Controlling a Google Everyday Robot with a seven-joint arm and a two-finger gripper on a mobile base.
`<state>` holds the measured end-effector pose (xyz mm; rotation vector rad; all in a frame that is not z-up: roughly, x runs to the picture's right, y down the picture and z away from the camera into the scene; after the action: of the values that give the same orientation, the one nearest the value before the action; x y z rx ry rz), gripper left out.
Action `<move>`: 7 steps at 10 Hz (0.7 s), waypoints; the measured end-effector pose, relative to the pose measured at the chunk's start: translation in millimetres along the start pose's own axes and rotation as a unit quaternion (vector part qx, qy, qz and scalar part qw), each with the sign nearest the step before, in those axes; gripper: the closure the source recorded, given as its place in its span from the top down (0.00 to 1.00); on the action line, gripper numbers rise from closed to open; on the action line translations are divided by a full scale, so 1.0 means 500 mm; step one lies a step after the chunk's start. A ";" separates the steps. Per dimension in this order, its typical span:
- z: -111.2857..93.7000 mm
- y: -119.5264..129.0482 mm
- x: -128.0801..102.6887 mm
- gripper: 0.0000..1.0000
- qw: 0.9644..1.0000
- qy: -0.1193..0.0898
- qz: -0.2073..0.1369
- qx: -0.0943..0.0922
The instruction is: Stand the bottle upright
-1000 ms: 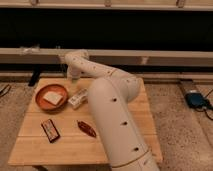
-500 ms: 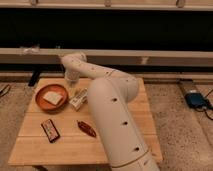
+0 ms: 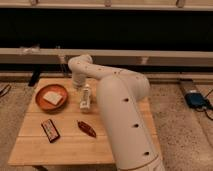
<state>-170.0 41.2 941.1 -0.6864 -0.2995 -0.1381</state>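
Observation:
The bottle is small and whitish. It lies lengthwise on the wooden table, just right of the orange bowl. My gripper hangs down from the bent white arm. It is right at the bottle's far end and seems to touch it. The arm does not hide the gripper's tip.
The orange bowl holds a flat white item. A dark snack pack and a dark red wrapper lie near the table's front. My big white arm covers the table's right side. A long bench runs behind.
The gripper and the bottle have shifted slightly to the right, away from the bowl. The bowl and the wrappers have not moved.

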 end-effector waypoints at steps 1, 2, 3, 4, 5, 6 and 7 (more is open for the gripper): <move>0.001 0.006 0.021 0.77 1.000 0.007 0.013 -0.001; -0.001 0.012 0.044 0.77 0.999 0.015 0.029 0.001; -0.004 0.017 0.066 0.77 0.999 0.024 0.045 0.004; -0.009 0.018 0.080 0.77 0.998 0.030 0.054 0.009; -0.013 0.020 0.093 0.77 0.997 0.033 0.063 0.013; -0.019 0.019 0.112 0.77 0.996 0.038 0.076 0.023; -0.025 0.019 0.123 0.77 0.995 0.037 0.084 0.030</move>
<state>-107.0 38.8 945.7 -0.6430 -0.1731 0.0060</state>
